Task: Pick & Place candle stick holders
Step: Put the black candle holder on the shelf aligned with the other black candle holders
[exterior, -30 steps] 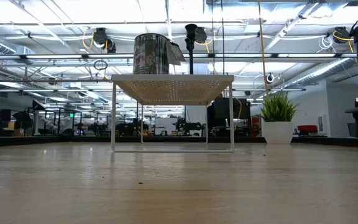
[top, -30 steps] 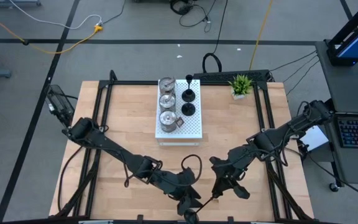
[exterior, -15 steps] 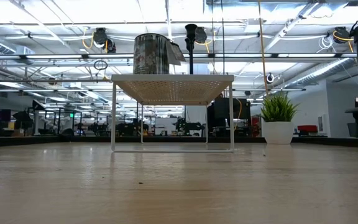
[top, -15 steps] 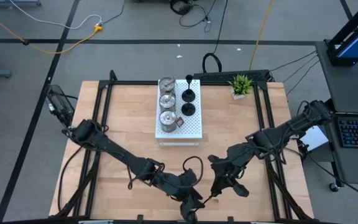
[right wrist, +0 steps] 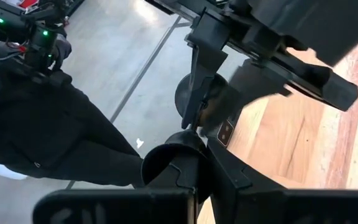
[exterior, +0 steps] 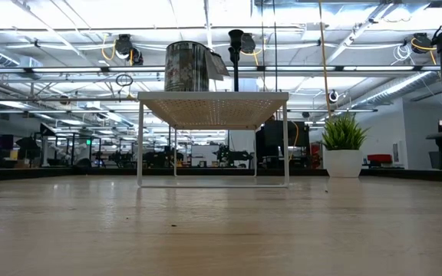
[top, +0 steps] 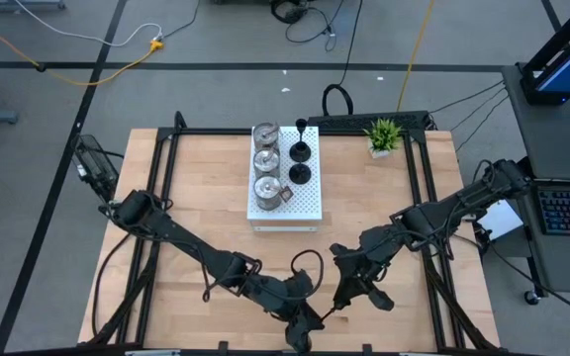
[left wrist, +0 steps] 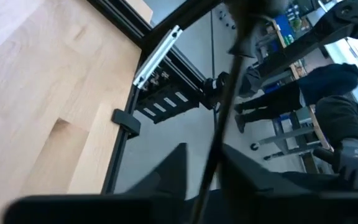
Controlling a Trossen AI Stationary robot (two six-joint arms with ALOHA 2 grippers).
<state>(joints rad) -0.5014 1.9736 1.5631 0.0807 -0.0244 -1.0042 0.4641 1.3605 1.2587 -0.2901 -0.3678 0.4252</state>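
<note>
- High view: both tools meet at the tabletop's (top: 196, 198) 6 o'clock edge, a black holder (top: 330, 311) bridging them, probably for a handover.
- Right tool (top: 347, 295) is closed on the holder's round end, the thin stem pointing toward 8 o'clock for the other arm.
- Left tool (top: 310, 321) sits around that stem; I cannot tell whether it has clamped.
- Both arms are held high and stretched, coming in from 9 and 3 o'clock with wrists turned inward.
- Board (top: 310, 203), toward 12 o'clock, carries three silver cups (top: 266, 158) and two black holders (top: 300, 174), with free space at its 5 o'clock corner.
</note>
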